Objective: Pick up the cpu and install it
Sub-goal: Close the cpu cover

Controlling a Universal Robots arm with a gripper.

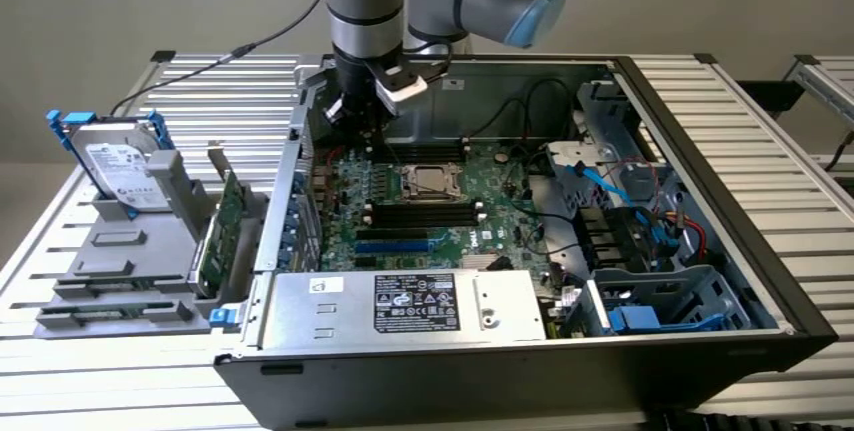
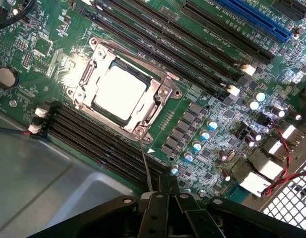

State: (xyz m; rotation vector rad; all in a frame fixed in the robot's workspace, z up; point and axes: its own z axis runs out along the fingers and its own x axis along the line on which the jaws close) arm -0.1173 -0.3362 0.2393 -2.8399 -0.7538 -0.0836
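Exterior view: case (image 1: 534, 376) with socketed cpu (image 1: 430, 180) rests on slatted metal table (image 1: 787, 161).

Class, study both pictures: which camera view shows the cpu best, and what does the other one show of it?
The wrist view: the cpu appears large, its pale metal top seated within the socket frame. The exterior view shows the cpu as a small square on the motherboard.
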